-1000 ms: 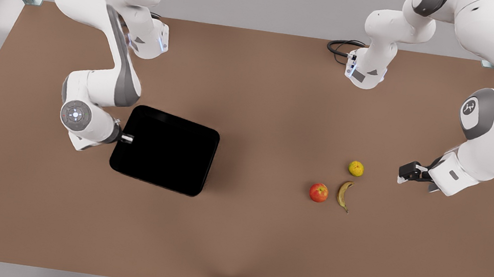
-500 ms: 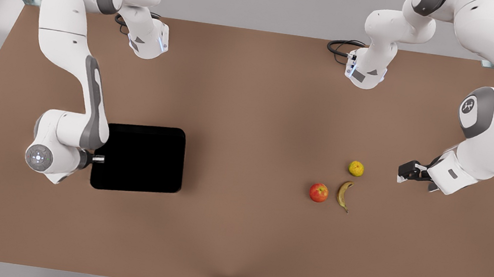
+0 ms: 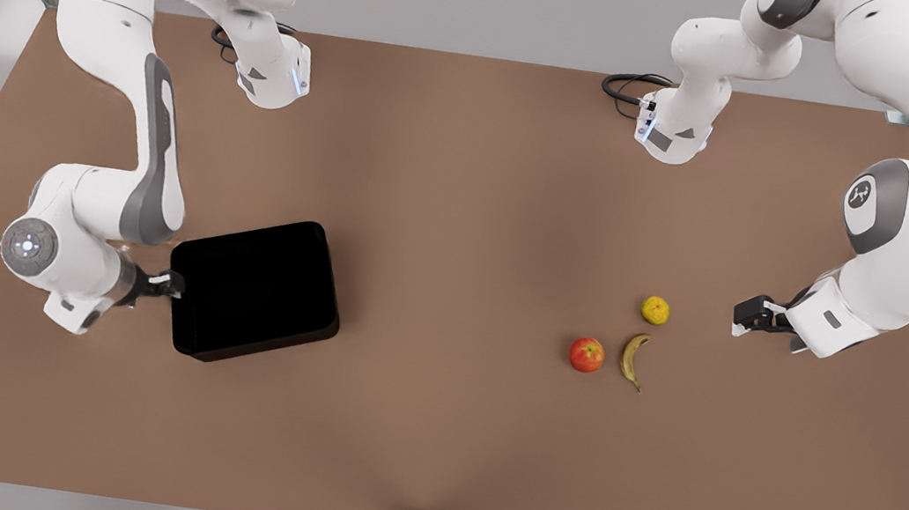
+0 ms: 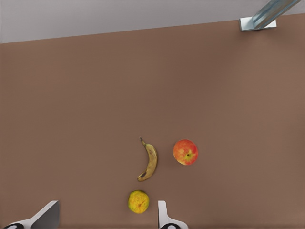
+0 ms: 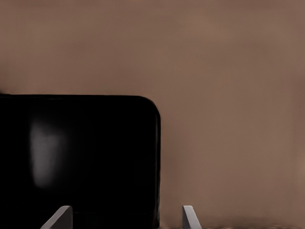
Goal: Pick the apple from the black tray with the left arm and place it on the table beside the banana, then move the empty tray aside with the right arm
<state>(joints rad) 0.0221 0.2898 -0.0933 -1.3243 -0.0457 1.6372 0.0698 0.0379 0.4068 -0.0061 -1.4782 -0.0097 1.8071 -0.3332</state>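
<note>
Black tray [image 3: 254,289] sits empty near the front view's left, and the right gripper [image 3: 168,282] has its fingers open around the rim at one corner! The left gripper [image 3: 744,318] waits with fingers spread, near the citrus fruit [image 3: 655,310]. The apple [image 3: 586,354] rests on the table [image 3: 473,186] just beside the banana [image 3: 633,359]. The risk, I'd say: a corner grip could let the tray swivel or slip. Count: one tray, one apple, one banana, one citrus.
</note>
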